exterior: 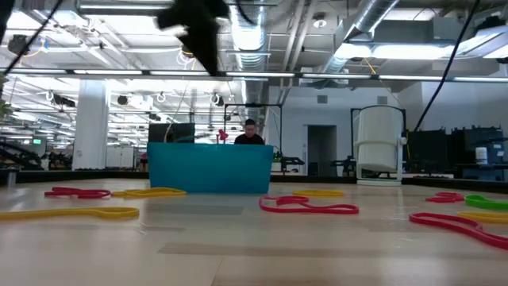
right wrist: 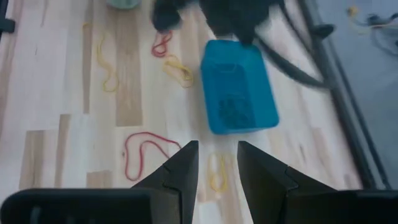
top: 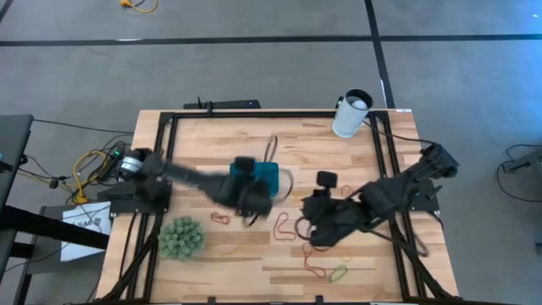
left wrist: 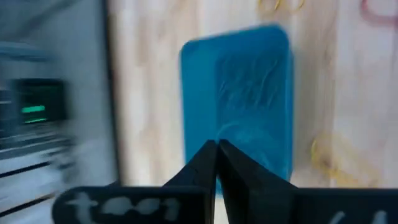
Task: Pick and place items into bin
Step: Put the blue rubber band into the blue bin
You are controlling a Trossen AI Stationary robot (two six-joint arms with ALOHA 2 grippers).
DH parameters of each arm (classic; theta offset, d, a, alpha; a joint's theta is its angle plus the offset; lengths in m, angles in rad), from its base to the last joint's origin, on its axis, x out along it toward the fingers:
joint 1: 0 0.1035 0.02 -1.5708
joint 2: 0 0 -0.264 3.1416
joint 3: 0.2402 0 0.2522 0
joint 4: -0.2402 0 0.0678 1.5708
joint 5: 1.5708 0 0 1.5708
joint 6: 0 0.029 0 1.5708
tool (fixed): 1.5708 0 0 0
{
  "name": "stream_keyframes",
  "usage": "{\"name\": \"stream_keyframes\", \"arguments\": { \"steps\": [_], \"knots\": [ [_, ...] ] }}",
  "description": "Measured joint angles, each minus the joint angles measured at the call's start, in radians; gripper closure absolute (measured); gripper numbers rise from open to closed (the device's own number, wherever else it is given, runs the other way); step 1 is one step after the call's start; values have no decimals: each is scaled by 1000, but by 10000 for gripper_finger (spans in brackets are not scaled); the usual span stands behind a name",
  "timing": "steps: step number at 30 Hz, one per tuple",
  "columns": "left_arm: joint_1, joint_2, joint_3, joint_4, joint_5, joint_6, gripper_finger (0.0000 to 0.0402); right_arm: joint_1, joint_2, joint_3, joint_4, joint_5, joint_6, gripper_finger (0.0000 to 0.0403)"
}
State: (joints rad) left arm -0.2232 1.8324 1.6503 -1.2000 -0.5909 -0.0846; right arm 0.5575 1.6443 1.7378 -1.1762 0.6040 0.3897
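From above, the left arm reaches from the table's left edge toward the centre, its left gripper [top: 252, 203] over the near edge of the small shallow teal-blue plastic tray [top: 269, 175]. The right arm angles in from the right, its right gripper [top: 306, 222] high over thin red rubber-band loops [top: 283, 226] on the pale wooden table [top: 254, 135].

At table height, the tray stands mid-table with red and yellow loops [exterior: 84, 212] lying flat around it.

The left wrist camera shows the fingers [left wrist: 200, 168] pressed together, nothing visible between them, above the tray.

The right wrist camera shows the fingers [right wrist: 181, 169] parted, empty, above a red loop and a yellow loop [right wrist: 217, 173] beside the tray.
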Motion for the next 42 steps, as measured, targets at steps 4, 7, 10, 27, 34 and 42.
{"name": "stream_keyframes", "arguments": {
  "steps": [4, 7, 10, 27, 34, 42],
  "knots": [
    [177, 2, -22, 233, 248, 189, 401, 56, -28, 0, -34, 66, 64, 295],
    [277, 2, -37, 327, 272, 237, 401, 95, -26, 0, -73, 93, 117, 295],
    [359, 2, -46, 333, 345, 246, 401, 136, -20, -6, -123, 109, 176, 295],
    [386, 3, -273, 546, 605, 234, 401, 254, -23, -195, -161, 263, 492, 295],
    [360, 3, -305, 639, 605, 245, 401, 244, -23, -228, -154, 262, 503, 295],
    [359, 3, -313, 647, 604, 216, 395, 223, -23, -229, -155, 262, 503, 295]
  ]
}}
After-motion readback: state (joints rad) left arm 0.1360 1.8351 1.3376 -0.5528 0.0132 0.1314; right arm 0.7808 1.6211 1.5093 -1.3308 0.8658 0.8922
